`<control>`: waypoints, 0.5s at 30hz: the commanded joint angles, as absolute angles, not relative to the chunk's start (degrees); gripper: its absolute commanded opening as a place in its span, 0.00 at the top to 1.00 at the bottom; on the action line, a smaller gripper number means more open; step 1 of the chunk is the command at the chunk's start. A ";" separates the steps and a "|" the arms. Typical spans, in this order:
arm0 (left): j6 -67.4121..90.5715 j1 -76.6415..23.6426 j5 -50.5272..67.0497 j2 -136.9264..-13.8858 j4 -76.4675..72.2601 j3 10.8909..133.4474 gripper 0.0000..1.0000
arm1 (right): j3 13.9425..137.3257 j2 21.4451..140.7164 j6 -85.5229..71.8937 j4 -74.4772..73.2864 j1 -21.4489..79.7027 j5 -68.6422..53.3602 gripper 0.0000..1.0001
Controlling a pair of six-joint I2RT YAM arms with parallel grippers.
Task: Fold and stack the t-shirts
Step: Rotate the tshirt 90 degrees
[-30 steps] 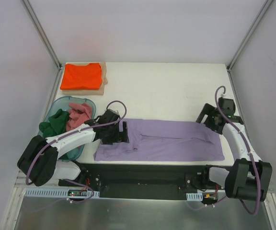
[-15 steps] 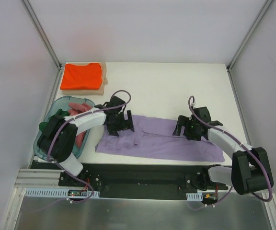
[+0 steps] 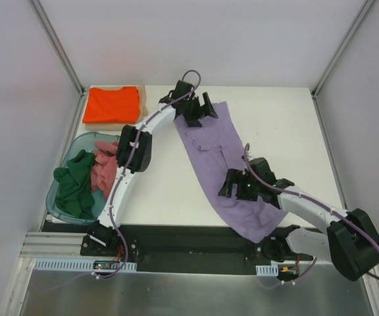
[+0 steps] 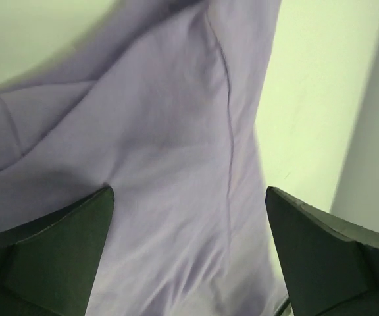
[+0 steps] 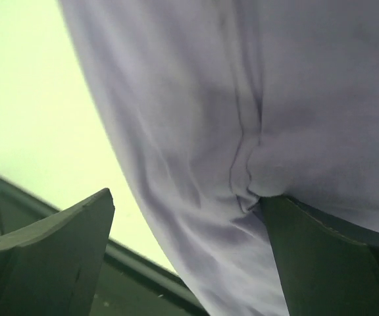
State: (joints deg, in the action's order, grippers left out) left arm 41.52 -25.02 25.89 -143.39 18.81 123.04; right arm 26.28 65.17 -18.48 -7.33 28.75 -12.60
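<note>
From the top camera, the lavender t-shirt (image 3: 226, 158) lies slantwise on the white surface (image 3: 275, 125), running from far centre to the near right edge. The left gripper (image 3: 199, 112) sits on its far end and the right gripper (image 3: 231, 186) on its near half. The orange t-shirt (image 3: 110, 104) rests folded on the tan board (image 3: 143, 105). The green t-shirt (image 3: 74, 184) and pink t-shirt (image 3: 104, 164) lie crumpled in the teal tub (image 3: 84, 137).

In the left wrist view, the left gripper (image 4: 188, 197) is spread wide and grasps nothing, with lavender t-shirt (image 4: 163, 131) spanning the gap.

In the right wrist view, the right gripper (image 5: 186, 197) is likewise released, and the lavender t-shirt (image 5: 242, 79) bunches against one finger.
</note>
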 commanded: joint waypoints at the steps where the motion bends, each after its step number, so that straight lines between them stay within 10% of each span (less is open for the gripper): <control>1: 49.20 -24.17 31.55 -162.73 16.46 151.11 0.01 | 27.49 73.28 -27.33 -6.96 42.50 -18.80 0.04; 5: 60.89 -22.33 29.81 -160.60 -5.06 142.51 0.01 | 36.63 80.68 -24.09 -4.92 52.54 -22.24 0.04; 15: 44.49 -21.36 28.49 -139.16 1.84 130.02 0.01 | 40.44 66.55 -18.54 -21.70 53.53 -1.68 0.04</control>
